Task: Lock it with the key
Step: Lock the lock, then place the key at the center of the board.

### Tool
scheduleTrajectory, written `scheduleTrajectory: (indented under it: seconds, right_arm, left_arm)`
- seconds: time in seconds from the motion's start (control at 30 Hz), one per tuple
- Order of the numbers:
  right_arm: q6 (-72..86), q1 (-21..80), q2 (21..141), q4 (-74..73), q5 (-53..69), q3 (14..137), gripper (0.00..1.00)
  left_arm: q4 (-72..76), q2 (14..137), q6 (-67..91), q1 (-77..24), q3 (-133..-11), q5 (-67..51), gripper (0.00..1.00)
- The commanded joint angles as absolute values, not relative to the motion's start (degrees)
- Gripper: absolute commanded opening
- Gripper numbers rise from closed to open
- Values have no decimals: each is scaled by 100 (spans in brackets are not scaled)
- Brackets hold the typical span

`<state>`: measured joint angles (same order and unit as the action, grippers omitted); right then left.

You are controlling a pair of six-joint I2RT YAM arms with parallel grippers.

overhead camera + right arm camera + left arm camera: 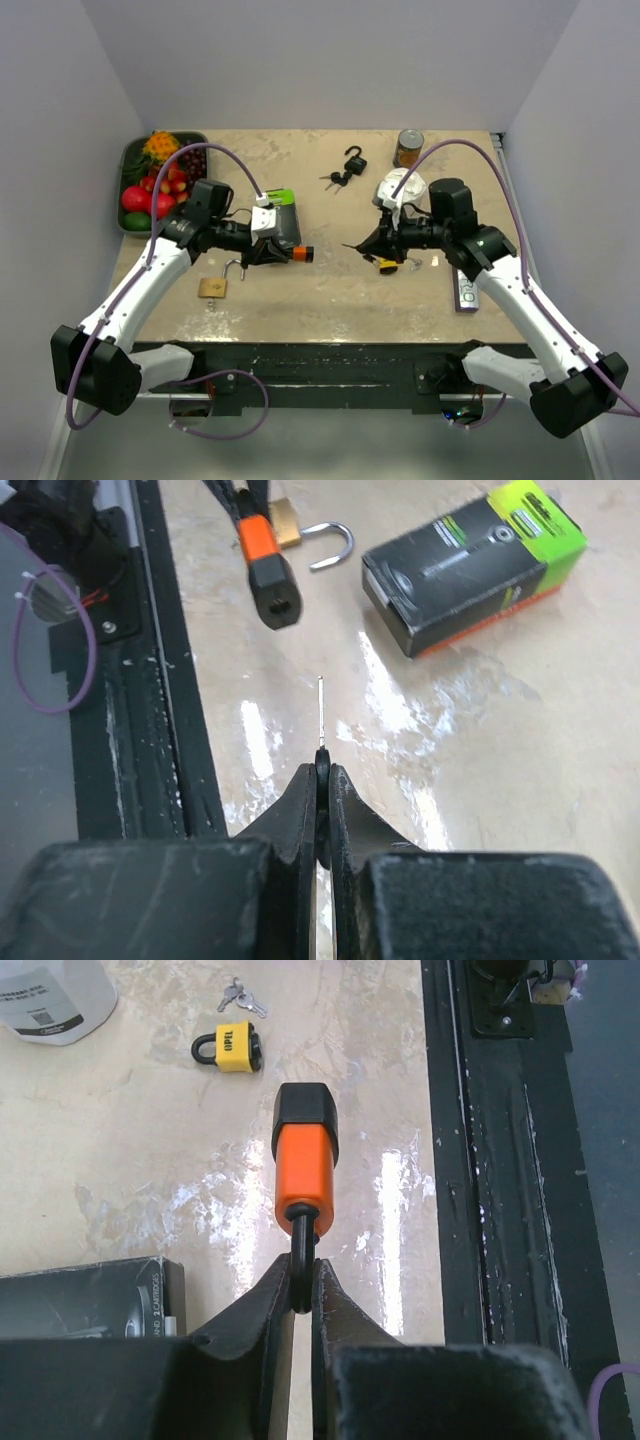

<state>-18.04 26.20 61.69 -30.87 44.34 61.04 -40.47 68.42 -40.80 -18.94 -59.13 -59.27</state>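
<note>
Left gripper (303,1278) is clamped on the black shackle of the orange padlock (305,1155). The lock body sticks out past the fingertips toward 3 o'clock in the top view, its black keyhole end facing the other arm.

Right gripper (322,772) is pinched tight on a key (320,712), blade seen edge-on and aimed toward 9 o'clock at the lock. Key tip and keyhole are apart, with a gap between them. The two meet near the middle of the table (330,300).

Brass padlock (212,287), shackle open, lies at 7 o'clock of the orange one. Black-and-green box (281,214) sits at its 11 o'clock. Yellow padlock (228,1045) lies near the right gripper.
</note>
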Motion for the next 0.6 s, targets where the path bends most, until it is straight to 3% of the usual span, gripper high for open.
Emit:
scheduleTrajectory:
  seconds: [0.0, 0.2, 0.57]
  right_arm:
    - [-1129, 2496, 6117, -2621, 3947, 5732, 0]
    - [-361, 2496, 6872, -1530, 3034, 4984, 0]
    - [237, 2487, 8261, -572, 2900, 4711, 0]
  left_arm:
    - [-3965, 6803, -4369, -1846, -5959, -6214, 0]
    - [-3647, 6741, -4165, -1846, -5968, -6021, 0]
    - [-3665, 6733, -4140, -1846, -5871, -5880, 0]
